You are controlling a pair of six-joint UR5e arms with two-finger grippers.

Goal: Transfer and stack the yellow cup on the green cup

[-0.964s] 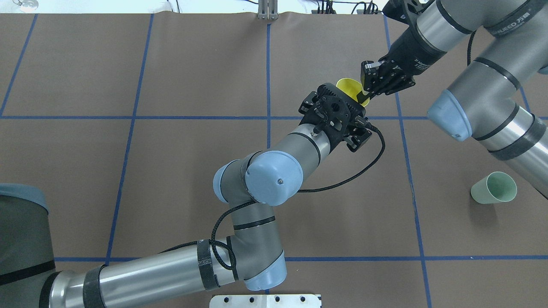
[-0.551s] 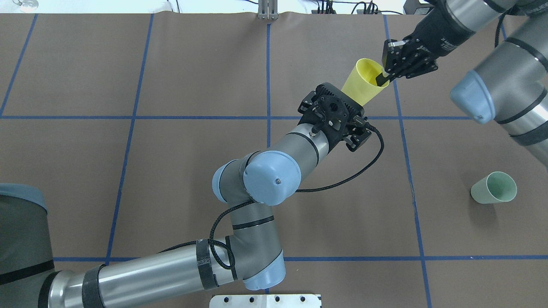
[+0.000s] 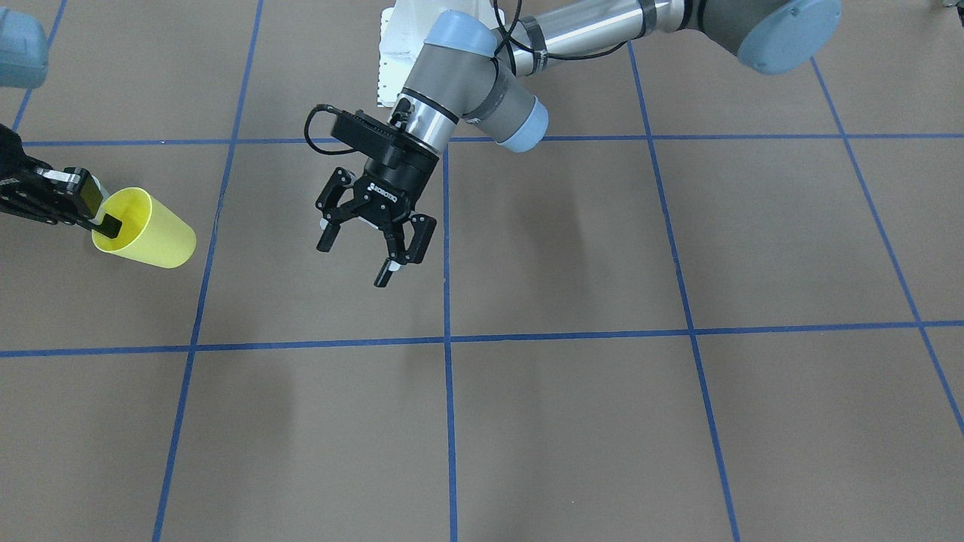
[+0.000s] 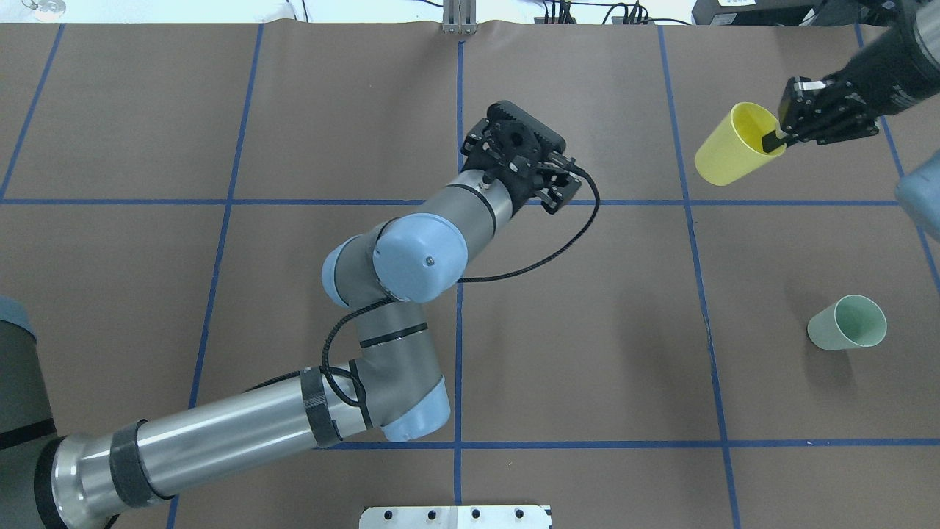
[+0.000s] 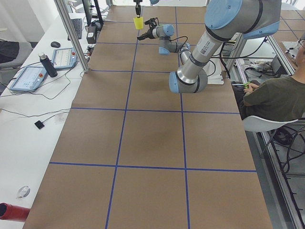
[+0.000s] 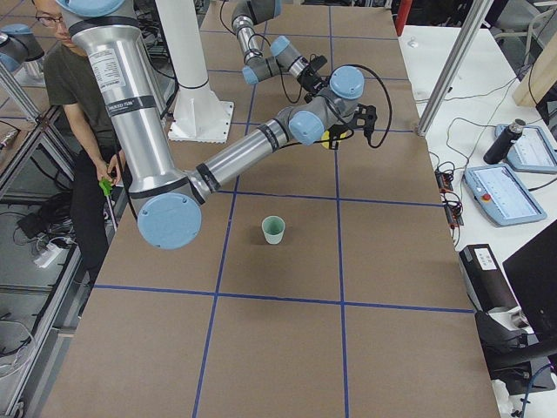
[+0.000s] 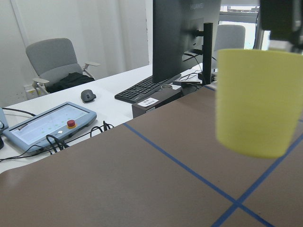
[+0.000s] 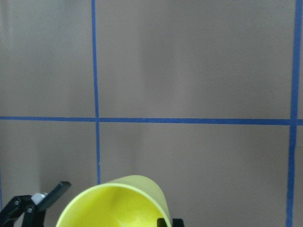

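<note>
The bright yellow plastic tumbler [image 4: 731, 150] hangs pinched by right fingers [image 4: 772, 139]; left fingers [image 3: 420, 237] gape empty; stacking onto the pale mint-green plastic tumbler [image 4: 844, 325] remains.

Open table [image 4: 771, 250] separates yellow cup [image 4: 733, 150] from green cup [image 4: 846, 323]; left arm [image 4: 411, 257] well aside.

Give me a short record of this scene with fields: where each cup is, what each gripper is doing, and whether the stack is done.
yellow cup: bright yellow tapered plastic tumbler, held above the table by its rim, apart from the other cup
green cup: pale mint-green tapered plastic tumbler, upright on the brown table, empty, untouched
right gripper: shut on the yellow cup's rim, one finger inside
left gripper: open, empty, away from both cups
stack: not yet done
</note>
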